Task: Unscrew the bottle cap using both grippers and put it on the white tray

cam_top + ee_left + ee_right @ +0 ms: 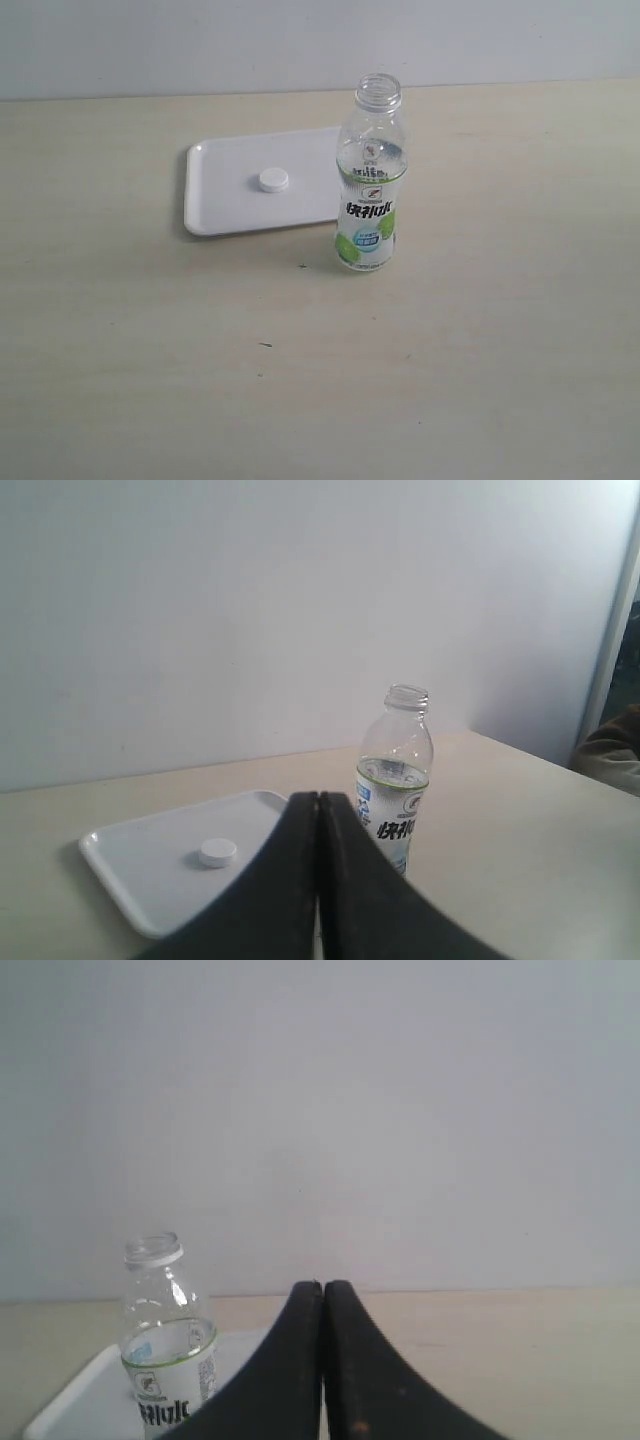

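Task looks done, by the layout. The bottle cap [272, 181] is seen lying flat on the white tray [215, 205], roughly mid-tray and well apart from the rim. The bottle [371, 190] is stood upright on the tabletop [450, 350], neck open, just beside the tray's right end.

Left pincer [318, 798] and right pincer [322, 1286]: both are shown pressed fully shut w/ nothing held, both well apart from the bottle. Neither is caught in the exterior view.

Handling, as a guess: the cap should be v. light and stiff. If it's ever regrabbed, the ribbed side is where it'd be taken, across its width. It sits low on a smooth tray, so it could prob. be skidded rather than lifted.

The bottle is thin clear plastic, part-filled w/ clear liquid by the look of it, so some weight is expected down low. It'd likely be dented by a hard squeeze, and spilled if tipped, since it's uncapped. It's best taken around the labelled body.

Surface: pale, matte, flat, a few dark specks. Lots of free room is left around everything. A plain white wall [200, 40] is seen behind.
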Tool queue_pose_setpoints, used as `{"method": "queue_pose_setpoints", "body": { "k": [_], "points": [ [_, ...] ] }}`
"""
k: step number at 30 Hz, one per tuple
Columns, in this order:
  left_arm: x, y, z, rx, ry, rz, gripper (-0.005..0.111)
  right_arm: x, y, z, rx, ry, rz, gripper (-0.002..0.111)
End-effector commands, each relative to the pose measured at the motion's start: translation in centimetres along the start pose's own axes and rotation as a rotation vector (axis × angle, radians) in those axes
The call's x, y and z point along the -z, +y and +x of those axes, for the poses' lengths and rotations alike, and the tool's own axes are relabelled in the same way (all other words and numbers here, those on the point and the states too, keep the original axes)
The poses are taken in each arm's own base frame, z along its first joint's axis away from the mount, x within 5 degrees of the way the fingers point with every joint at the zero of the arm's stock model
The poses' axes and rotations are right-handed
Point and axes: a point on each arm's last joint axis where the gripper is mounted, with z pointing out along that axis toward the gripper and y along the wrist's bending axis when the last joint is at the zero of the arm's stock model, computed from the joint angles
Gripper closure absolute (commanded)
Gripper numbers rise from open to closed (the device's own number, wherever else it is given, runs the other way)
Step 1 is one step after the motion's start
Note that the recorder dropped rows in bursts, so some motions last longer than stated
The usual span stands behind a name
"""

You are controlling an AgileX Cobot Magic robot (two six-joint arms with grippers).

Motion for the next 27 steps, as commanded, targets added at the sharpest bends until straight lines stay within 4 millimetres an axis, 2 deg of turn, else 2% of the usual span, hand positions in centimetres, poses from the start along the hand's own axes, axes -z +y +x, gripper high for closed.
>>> {"method": "queue_pose_setpoints", "body": {
  "k": [1, 4, 9, 12, 14, 21, 27],
  "points": [
    [0.1, 0.0, 0.0, 0.006, -0.005, 0.004, 0.107, 0.0, -0.4, 0.4, 0.016, 0.007, 0.036, 0.108],
    [0.1, 0.0, 0.0, 0.006, -0.005, 0.004, 0.107, 0.1, -0.5, 0.4, 0.009, 0.005, 0.050, 0.108],
    [0.1, 0.0, 0.0, 0.006, -0.005, 0.004, 0.107, 0.1, -1.4, 0.3, -0.147, -0.013, 0.151, 0.108],
    [0.1, 0.0, 0.0, 0.006, -0.005, 0.004, 0.107, 0.2, -1.5, 0.3, -0.168, -0.016, 0.158, 0.108],
    [0.1, 0.0, 0.0, 0.006, -0.005, 0.004, 0.107, 0.1, -1.4, 0.3, -0.130, -0.018, 0.152, 0.108],
    [0.1, 0.0, 0.0, 0.006, -0.005, 0.004, 0.107, 0.3, -2.0, 0.6, 0.177, 0.041, 0.218, 0.108],
    [0.1, 0.0, 0.0, 0.006, -0.005, 0.004, 0.107, 0.3, -2.1, 1.0, 0.217, 0.090, 0.221, 0.108]
  ]
}}
